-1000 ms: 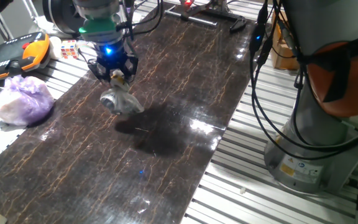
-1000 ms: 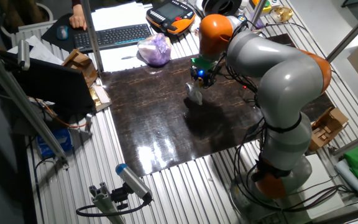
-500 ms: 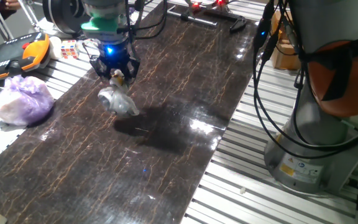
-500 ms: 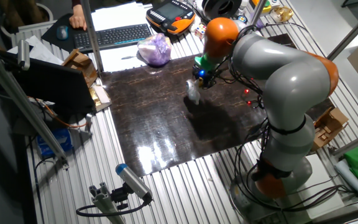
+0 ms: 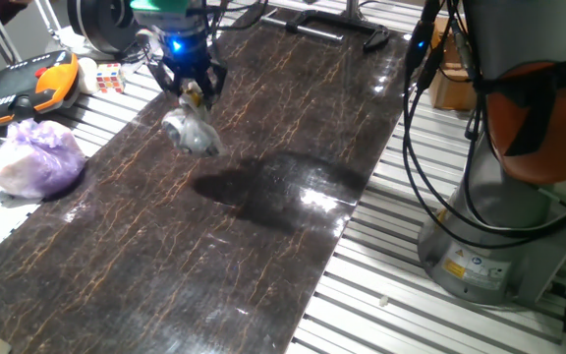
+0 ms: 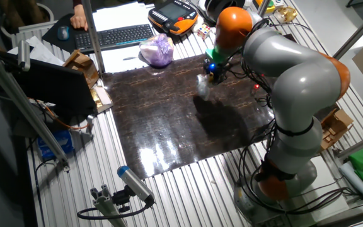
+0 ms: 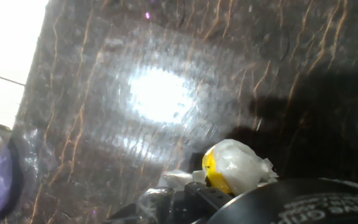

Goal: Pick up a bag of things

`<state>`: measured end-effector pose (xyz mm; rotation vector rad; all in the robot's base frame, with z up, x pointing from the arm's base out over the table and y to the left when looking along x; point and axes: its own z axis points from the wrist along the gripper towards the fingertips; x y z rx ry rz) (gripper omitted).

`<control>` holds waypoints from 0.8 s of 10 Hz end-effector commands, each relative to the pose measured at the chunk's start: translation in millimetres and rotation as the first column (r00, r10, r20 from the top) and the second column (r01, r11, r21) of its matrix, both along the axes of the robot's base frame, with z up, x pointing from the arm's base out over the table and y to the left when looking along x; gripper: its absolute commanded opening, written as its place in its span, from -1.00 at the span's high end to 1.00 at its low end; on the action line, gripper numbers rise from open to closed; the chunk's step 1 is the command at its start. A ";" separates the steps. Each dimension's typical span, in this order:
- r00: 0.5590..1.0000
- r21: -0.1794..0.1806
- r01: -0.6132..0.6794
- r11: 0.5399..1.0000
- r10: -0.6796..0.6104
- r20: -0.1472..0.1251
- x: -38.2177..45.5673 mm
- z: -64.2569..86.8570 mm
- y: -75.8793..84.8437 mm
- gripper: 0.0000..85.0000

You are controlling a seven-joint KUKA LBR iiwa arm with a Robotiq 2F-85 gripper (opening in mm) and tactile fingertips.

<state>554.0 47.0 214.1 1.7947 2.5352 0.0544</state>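
Observation:
The small clear bag of things (image 5: 191, 131) with grey shiny contents hangs from my gripper (image 5: 193, 94), clear of the dark marbled table (image 5: 263, 216). The gripper is shut on the bag's yellow-white tied top (image 7: 232, 168). In the other fixed view the bag (image 6: 204, 86) dangles below the gripper (image 6: 214, 71) over the table's far part. In the hand view the tied top fills the lower middle, with the table surface far below.
A larger purple-white bag (image 5: 33, 157) lies at the table's left edge, also seen in the other fixed view (image 6: 157, 50). An orange-black pendant (image 5: 23, 84), a small cube (image 5: 110, 76) and a keyboard (image 6: 115, 36) lie beyond it. The arm's base (image 5: 499, 226) stands at the right.
My gripper has risen and moved towards the far end of the table, carrying the bag up off the surface. The bag's shadow has spread out below.

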 end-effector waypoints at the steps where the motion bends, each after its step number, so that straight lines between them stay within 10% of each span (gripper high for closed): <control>1: 1.000 -0.002 0.005 1.000 -0.005 -0.007 -0.6 7.2 1.4 0.98; 8: 1.000 -0.017 0.005 1.000 -0.006 -0.024 4.5 32.0 -7.2 0.98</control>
